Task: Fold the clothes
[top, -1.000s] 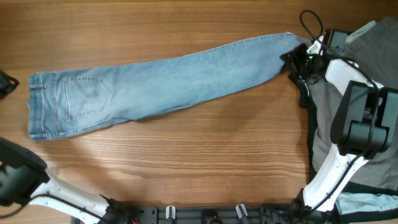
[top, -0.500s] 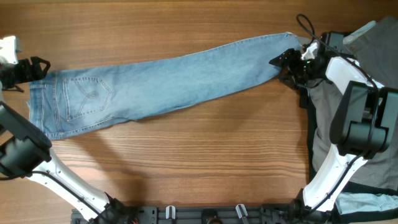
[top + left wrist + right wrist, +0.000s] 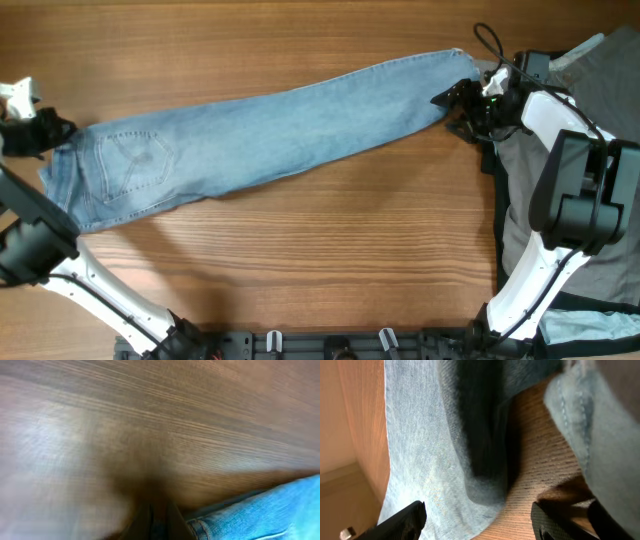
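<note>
Light-blue denim jeans [image 3: 270,125] lie folded lengthwise across the table, waist at the left and leg ends at the upper right. My left gripper [image 3: 50,133] is at the waistband's far corner and is shut on the denim. In the blurred left wrist view its fingers [image 3: 172,522] are pressed together, with the waistband [image 3: 270,505] just to their right. My right gripper [image 3: 447,110] is open at the leg end. Its black fingertips [image 3: 405,520] stand wide apart on either side of the hem [image 3: 485,475] without touching it.
A large grey garment [image 3: 520,220] is heaped along the table's right side under my right arm. Pale-blue cloth [image 3: 600,325] shows at the bottom right corner. Bare wood lies in front of and behind the jeans.
My left gripper came in from the left edge to the waistband and shut on it. The waist end has been skewed. My right gripper opened at the hem and barely moved.
</note>
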`<state>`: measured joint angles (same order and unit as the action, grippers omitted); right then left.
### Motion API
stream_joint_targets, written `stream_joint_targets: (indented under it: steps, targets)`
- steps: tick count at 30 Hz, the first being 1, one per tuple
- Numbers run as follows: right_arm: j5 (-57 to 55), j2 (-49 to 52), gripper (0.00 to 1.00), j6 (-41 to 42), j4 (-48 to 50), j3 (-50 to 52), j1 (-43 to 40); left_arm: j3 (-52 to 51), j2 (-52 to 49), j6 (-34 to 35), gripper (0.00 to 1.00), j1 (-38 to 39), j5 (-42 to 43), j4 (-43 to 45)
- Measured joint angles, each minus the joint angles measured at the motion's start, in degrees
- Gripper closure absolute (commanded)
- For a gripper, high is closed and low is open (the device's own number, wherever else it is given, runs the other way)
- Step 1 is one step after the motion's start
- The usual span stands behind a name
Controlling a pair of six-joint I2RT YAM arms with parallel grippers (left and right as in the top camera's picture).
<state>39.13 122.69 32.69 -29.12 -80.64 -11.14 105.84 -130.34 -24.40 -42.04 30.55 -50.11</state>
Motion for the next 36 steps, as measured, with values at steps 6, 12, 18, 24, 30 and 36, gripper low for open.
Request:
stream_joint_targets:
  steps: [6,12,18,24,30,36]
  targets:
    - [-1.27,-0.02,0.22,0.00,0.09,-0.15,0.22,-0.04,15.91,3.43,0.96,-1.55,-0.92,-16.87]
    - [-1.70,-0.04,0.22,-0.02,0.00,-0.22,0.33,-0.35,20.83,15.15,0.96,-1.53,-12.07,-32.04]
    - [-1.86,-0.07,0.22,0.00,-0.04,-0.26,0.33,-9.35,20.83,25.86,0.86,-1.70,-28.59,-23.78]
    - [-2.14,-0.07,0.22,-0.02,-0.02,-0.37,0.37,-16.65,21.07,28.22,0.81,-4.52,-32.68,-12.46]
    - [-2.80,-0.11,0.21,0.00,0.13,-0.42,0.37,-21.44,21.18,28.92,0.47,-9.18,-35.04,-5.03]
    - [-3.19,-0.13,0.21,0.00,0.42,-0.42,0.37,-23.41,21.16,29.03,0.19,-9.60,-36.54,-4.59]
